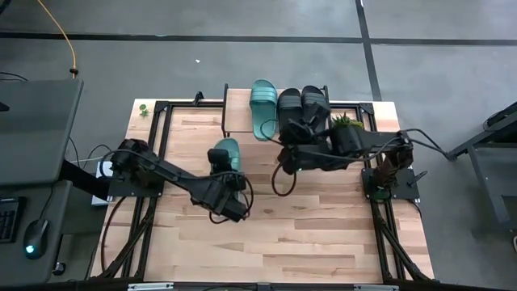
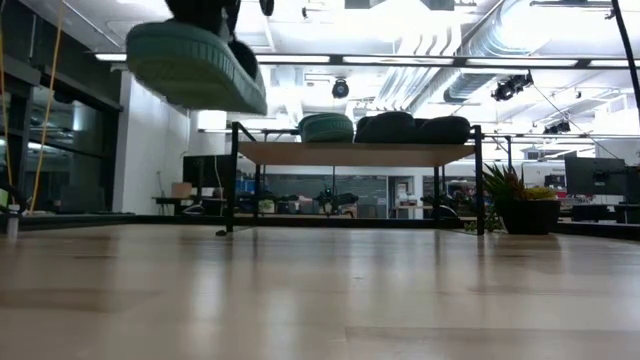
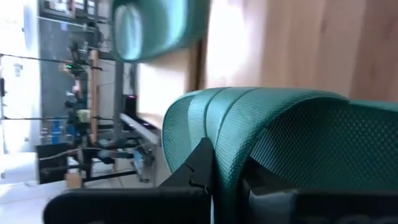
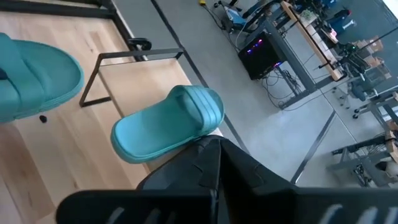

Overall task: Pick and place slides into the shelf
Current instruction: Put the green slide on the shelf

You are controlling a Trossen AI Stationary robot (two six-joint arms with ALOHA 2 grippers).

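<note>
The left gripper (image 1: 224, 174) is clenched on a teal slide (image 1: 225, 153) by its ribbed strap, plain only in its wrist view, while the low view alone shows it airborne before the shelf (image 2: 355, 153), where three slides already sit.

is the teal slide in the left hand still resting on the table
No, in the low view the teal-green rubber slide sandal hangs well above the wooden tabletop, with open space under its sole.
</note>
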